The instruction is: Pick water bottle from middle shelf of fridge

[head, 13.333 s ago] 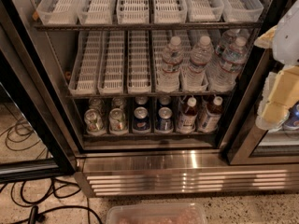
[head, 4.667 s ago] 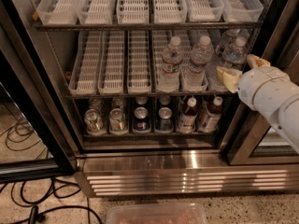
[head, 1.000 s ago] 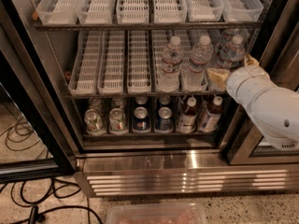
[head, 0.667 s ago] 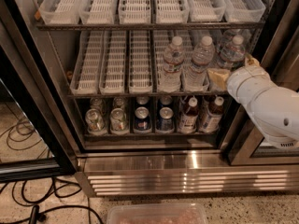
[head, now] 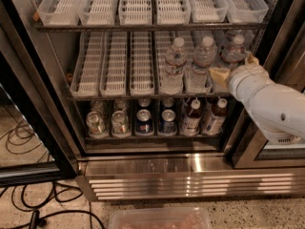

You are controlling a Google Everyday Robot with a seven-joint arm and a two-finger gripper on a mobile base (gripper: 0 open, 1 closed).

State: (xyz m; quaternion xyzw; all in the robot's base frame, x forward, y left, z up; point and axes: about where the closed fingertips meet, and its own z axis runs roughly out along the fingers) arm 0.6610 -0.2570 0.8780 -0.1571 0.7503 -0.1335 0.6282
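Note:
Four water bottles stand on the right lanes of the middle shelf (head: pixel 143 98) of the fridge (head: pixel 190 175): one at the left (head: pixel 174 66), one in the middle (head: pixel 202 63) and two at the far right (head: pixel 233 49), one behind the other. My gripper (head: pixel 235 67), at the end of a white arm coming in from the right, is at the rightmost bottle. Its tan fingertips (head: pixel 219 74) are spread, one on each side of that bottle's lower body, which the wrist hides. I cannot tell whether they touch it.
Metal cans (head: pixel 121 123) and white-capped bottles of dark drink (head: pixel 190 118) fill the bottom tier. White lane trays (head: pixel 114 66) lie left of the bottles. A black door frame (head: pixel 28 104) stands at the left, cables (head: pixel 28 213) lie on the floor, and a plastic bin (head: pixel 159 219) sits below.
The arm came in from the right edge and reached to the rightmost bottle on the middle shelf. Over the last second it has moved slowly. The rightmost bottle's top has shifted a little to the left; the other bottles stand as before.

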